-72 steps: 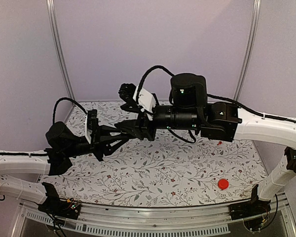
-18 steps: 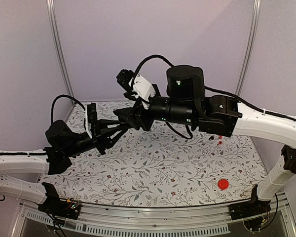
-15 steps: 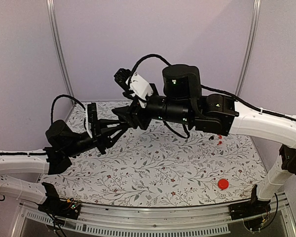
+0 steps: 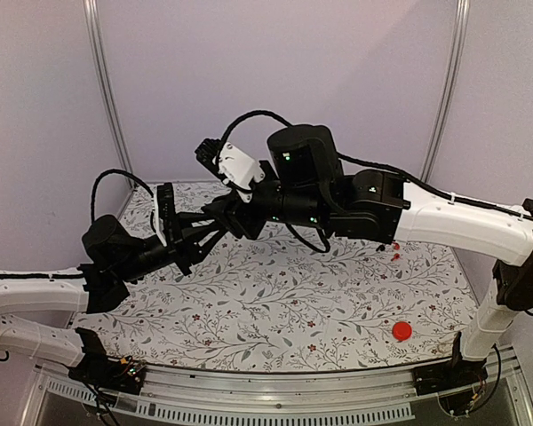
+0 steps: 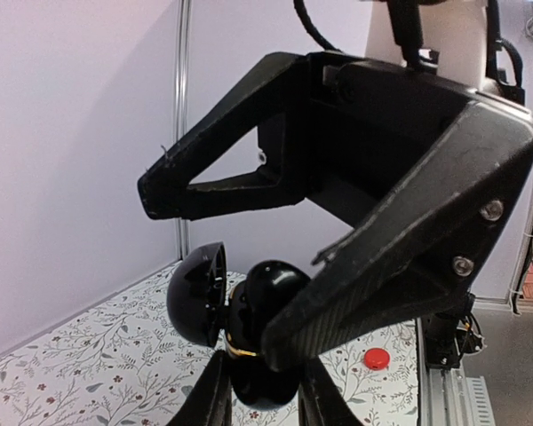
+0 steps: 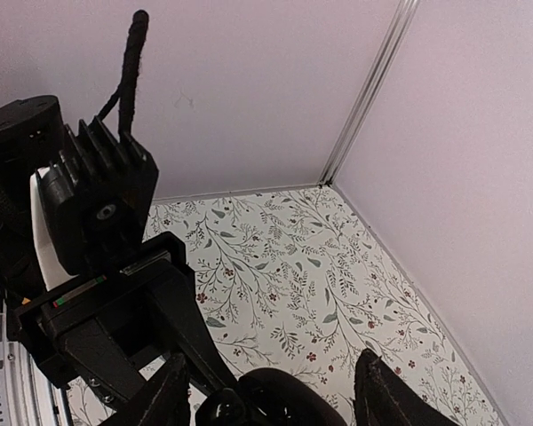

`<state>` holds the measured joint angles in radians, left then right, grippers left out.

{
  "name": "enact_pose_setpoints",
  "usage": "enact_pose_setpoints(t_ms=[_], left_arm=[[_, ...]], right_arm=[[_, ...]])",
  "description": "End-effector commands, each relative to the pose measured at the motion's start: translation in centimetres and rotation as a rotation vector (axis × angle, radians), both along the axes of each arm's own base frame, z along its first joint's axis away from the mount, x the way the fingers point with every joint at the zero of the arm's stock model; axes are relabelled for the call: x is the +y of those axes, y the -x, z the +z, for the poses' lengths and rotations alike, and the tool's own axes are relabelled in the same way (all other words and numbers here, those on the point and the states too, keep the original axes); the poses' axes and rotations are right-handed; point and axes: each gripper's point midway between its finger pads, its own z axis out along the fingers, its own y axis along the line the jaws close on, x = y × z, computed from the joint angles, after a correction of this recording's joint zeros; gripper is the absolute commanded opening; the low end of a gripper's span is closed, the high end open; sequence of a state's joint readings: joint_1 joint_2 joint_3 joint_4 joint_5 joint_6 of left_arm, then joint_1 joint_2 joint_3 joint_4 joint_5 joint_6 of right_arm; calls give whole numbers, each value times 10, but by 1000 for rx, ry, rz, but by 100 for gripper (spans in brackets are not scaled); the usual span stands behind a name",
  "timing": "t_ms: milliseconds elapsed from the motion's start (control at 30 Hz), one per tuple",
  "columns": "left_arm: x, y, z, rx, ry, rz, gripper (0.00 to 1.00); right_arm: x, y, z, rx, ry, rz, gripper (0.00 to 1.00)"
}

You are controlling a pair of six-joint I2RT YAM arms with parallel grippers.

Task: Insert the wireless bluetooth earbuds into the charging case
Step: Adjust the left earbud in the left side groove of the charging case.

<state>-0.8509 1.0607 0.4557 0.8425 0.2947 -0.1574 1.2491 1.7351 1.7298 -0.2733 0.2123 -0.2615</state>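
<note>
The left claw (image 5: 262, 395) pinches the base of the charging case (image 5: 249, 302) and holds it in the air above the floral desk (image 4: 275, 311), its 2 round halves swung apart. The right claw (image 6: 275, 390) is spread, with 1 finger on each side of the case; I cannot tell whether it touches. A red disc (image 4: 401, 331) lies on the desk, well apart to the right.

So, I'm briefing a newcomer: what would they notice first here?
In mid-air over the floral table, the left gripper is shut on an open black case, while the right gripper, jaws open, straddles it. A red disc lies toward the table's near right corner.
</note>
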Motion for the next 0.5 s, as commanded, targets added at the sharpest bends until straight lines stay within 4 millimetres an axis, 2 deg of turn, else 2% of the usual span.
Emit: enact_pose_setpoints(t_ms=[0,467], left_arm=[[1,3,11,-23,18,6,22],[4,5,12,-30,24,11,22]], right_arm=[[-3,-2,4,0,-7,-28,62],[-18,2,8,3,-31,-37,62]])
